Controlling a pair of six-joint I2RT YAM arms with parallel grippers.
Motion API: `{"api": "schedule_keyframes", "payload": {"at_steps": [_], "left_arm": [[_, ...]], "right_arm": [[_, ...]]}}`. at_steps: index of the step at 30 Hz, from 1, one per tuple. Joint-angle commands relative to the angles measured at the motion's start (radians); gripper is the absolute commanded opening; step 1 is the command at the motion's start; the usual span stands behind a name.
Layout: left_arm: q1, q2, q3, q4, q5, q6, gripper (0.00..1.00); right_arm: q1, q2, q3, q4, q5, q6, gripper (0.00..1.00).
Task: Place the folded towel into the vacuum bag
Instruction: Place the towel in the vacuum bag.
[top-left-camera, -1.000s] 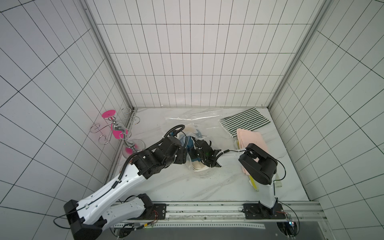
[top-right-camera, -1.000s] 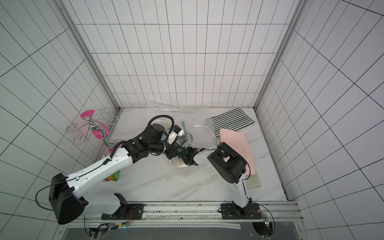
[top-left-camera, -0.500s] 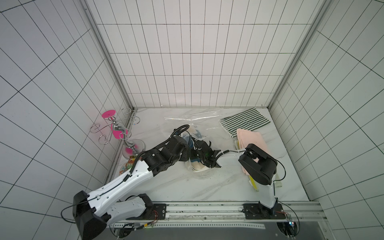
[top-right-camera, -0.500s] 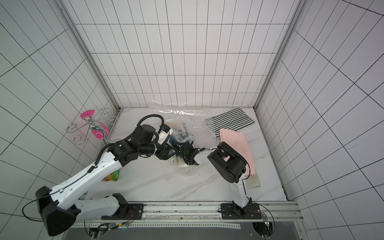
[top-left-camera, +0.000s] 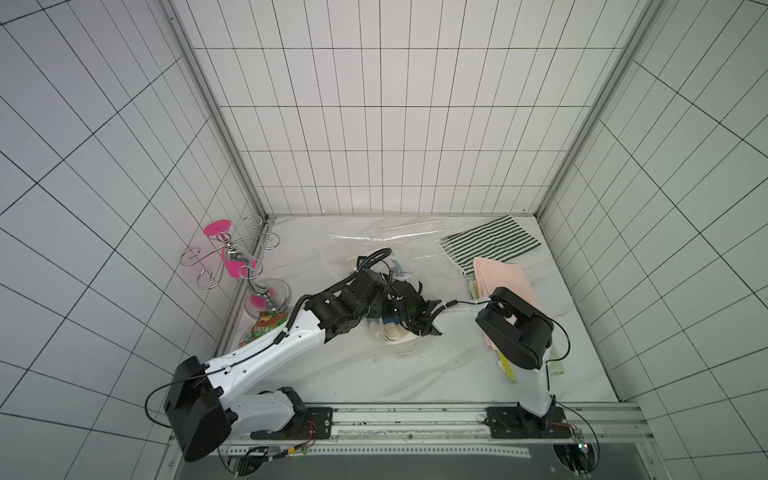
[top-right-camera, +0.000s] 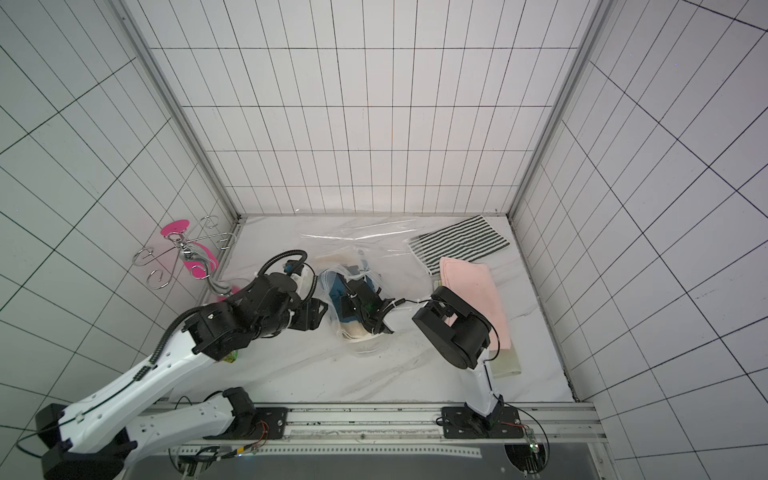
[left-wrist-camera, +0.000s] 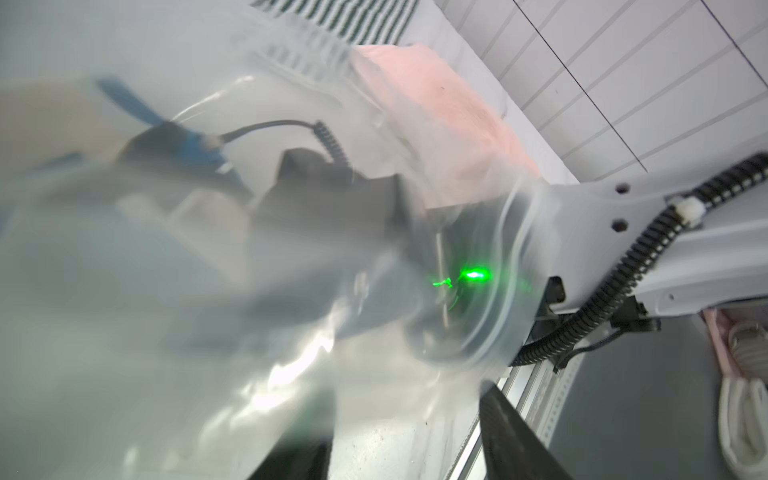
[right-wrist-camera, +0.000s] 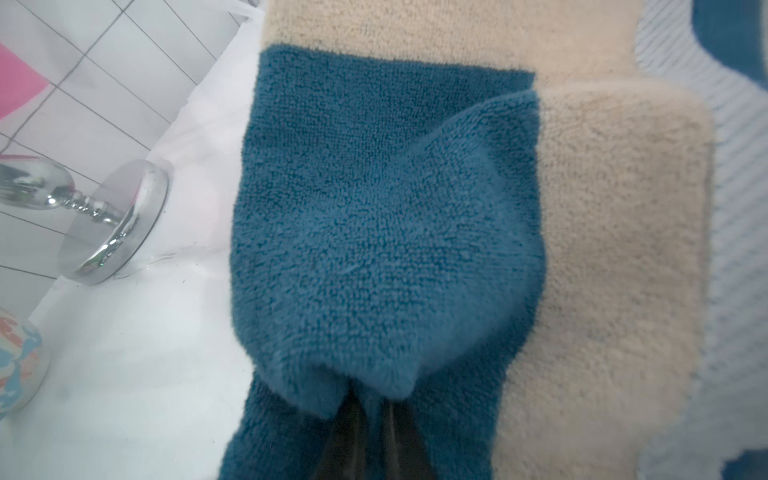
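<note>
Inside the clear bag (top-right-camera: 361, 245), gripping the blue-and-beige towel (right-wrist-camera: 374, 228) with right fingers (right-wrist-camera: 376, 440) pinched narrow, left fingers (top-right-camera: 312, 316) spread wide alongside. Mid-insertion, apparently; next, push deeper, then release.

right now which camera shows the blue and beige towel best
Right wrist view: the blue and beige towel fills the frame, sharp, folds plain. In both top views it is small, seen through the vacuum bag. Left wrist view: only a blue blur through plastic.
</note>
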Motion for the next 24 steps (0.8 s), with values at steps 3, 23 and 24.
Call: {"api": "schedule_keyframes", "payload": {"at_steps": [3,23,24], "left_arm": [[0.001,-0.171,0.02,-0.086,-0.198,-0.192,0.73],[-0.11,-0.052,-0.135,0.036,-0.618,-0.361,0.6],[-0.11,-0.03,-0.139,0.046,-0.643,-0.354,0.58]], "right_arm": [[0.006,-0.017,0.022,-0.03,-0.003,0.022,0.09],[0.074,0.013,0.039,-0.083,-0.01,0.099,0.1],[0.074,0.014,0.04,-0.079,-0.013,0.101,0.1]]}}
